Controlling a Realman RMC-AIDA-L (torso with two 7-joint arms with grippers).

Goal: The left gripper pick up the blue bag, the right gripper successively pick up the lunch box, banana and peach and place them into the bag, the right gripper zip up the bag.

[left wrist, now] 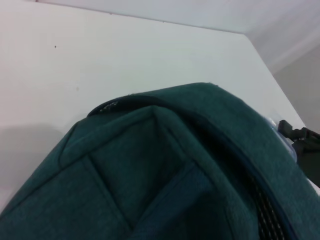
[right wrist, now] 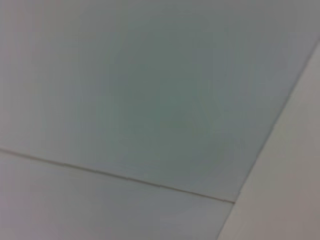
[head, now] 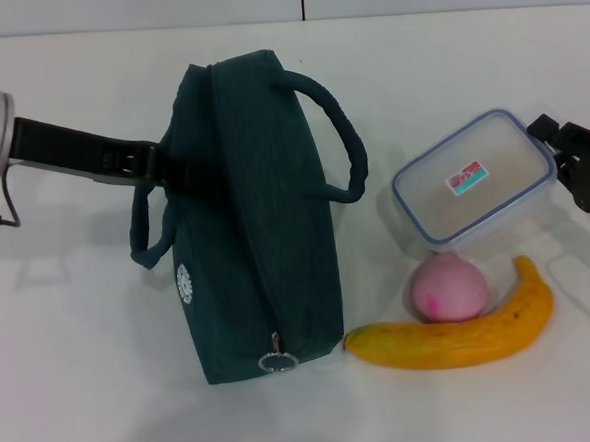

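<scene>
The left gripper (head: 161, 161) reaches in slanting down from the robot's left, its black arm stretched straight behind a silver cuff, and its tip meets the side of the blue bag (head: 255, 223) at the near handle. Whether its fingers are closed on the handle cannot be told; the bag's fabric hides them. The bag lies unzipped, with its ring pull at the end nearest the robot.

The right gripper (head: 571, 154) sits at the far right edge, cut off by the frame, just beside the lunch box (head: 473, 178); its fingers are nearly closed. Nearer the robot than this gripper lie the peach (head: 449, 288) and, touching it, the banana (head: 462, 331).
</scene>
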